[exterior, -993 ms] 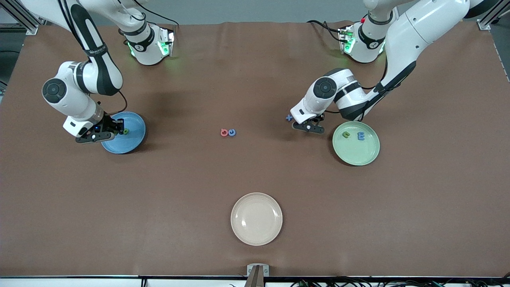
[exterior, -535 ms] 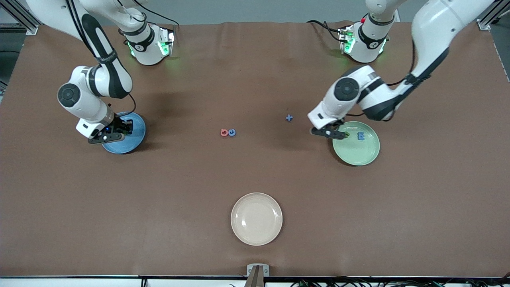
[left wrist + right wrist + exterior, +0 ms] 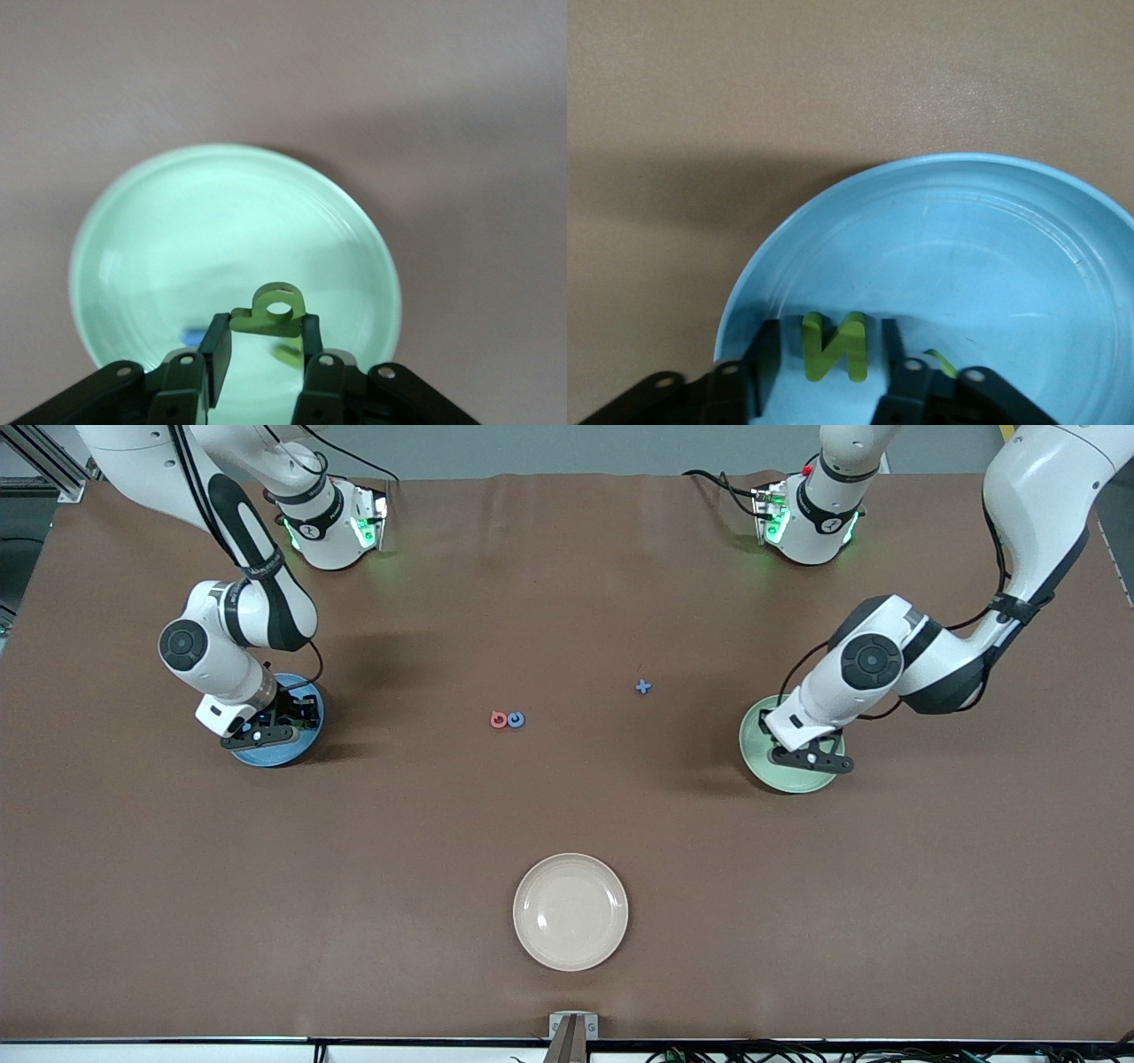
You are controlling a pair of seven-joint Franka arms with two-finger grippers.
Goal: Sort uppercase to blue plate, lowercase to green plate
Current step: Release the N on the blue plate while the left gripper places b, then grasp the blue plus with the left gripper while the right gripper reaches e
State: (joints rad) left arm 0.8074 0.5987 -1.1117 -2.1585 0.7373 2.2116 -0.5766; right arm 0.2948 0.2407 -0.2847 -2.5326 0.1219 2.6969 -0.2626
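Grippers are working at both ends of the table. The left gripper [image 3: 263,354] is pinching the green b/p letter [image 3: 270,312] over the green plate [image 3: 159,230]. The right gripper [image 3: 828,359] – fingers parted, gripping nothing – is straddling the green N [image 3: 834,346] in the blue plate [image 3: 966,257]. The cross-like t [image 3: 643,686] and two ring letters [image 3: 507,719] are lying mid-table.

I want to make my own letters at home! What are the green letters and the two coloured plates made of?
The green N and the green b-shaped letter look like matte foam or soft plastic: thick, flat, with no shine.

The blue plate and green plate look like smooth, glossy plastic, perhaps melamine: soft light streaks show on them. Ceramic can't be ruled out.
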